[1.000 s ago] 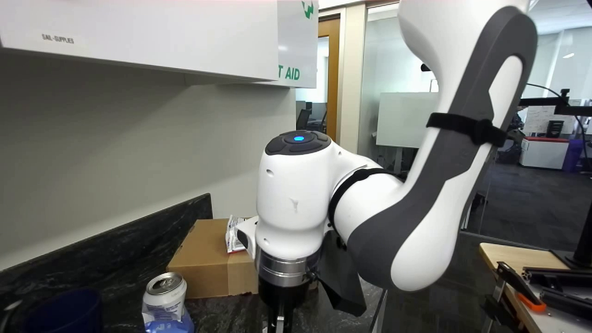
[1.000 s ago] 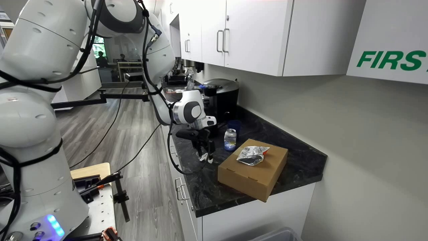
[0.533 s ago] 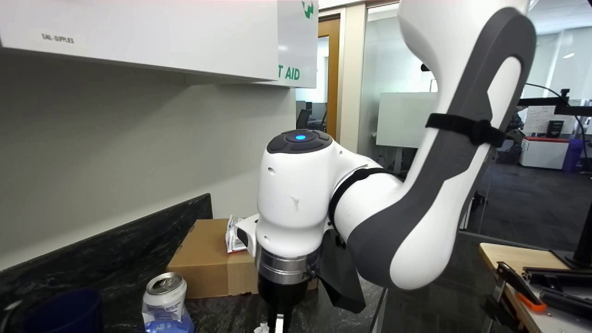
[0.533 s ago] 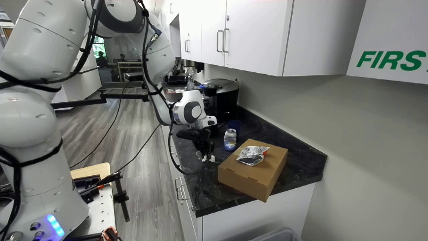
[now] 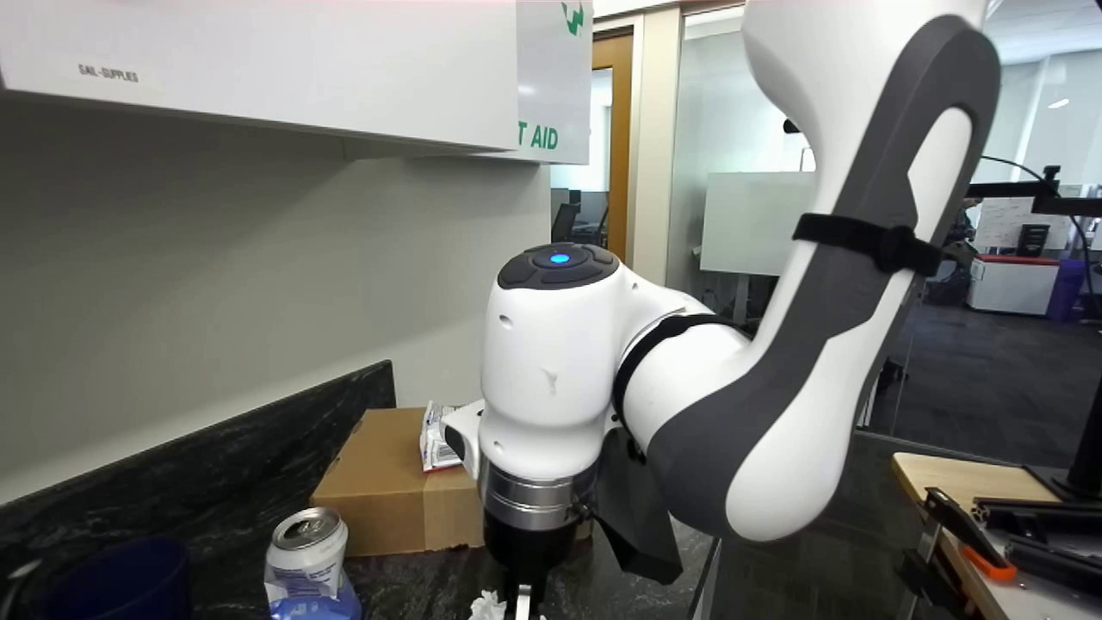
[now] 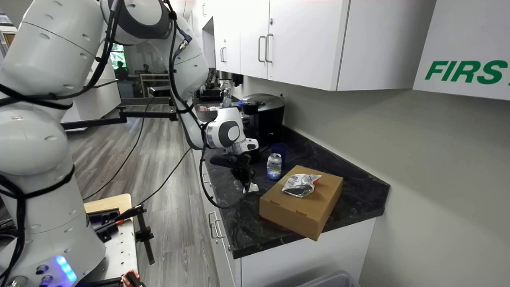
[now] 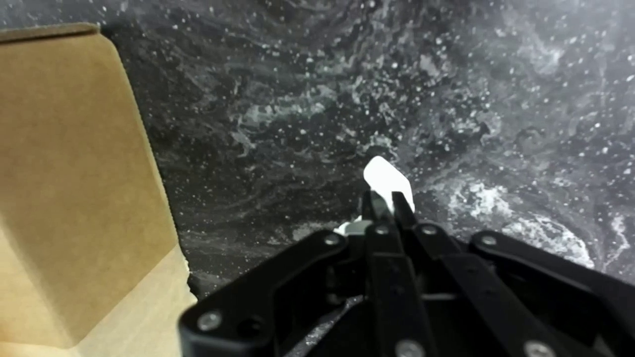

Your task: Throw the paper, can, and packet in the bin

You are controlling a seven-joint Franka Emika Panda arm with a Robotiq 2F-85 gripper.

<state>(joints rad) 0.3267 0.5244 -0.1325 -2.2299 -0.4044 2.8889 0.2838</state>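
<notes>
Hand (image 7: pixel 388 202) clamped on the crumpled paper (image 7: pixel 385 176). Risk: paper slipping out during lift, since the grip may catch only a fold.

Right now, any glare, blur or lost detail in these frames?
Wrist view: paper blown out to flat white, gripper dark and slightly soft, counter hazy toward the upper right. In an exterior view: silvery packet catches bright highlights. In both exterior views: blue cup almost sinks into the dark counter.
</notes>
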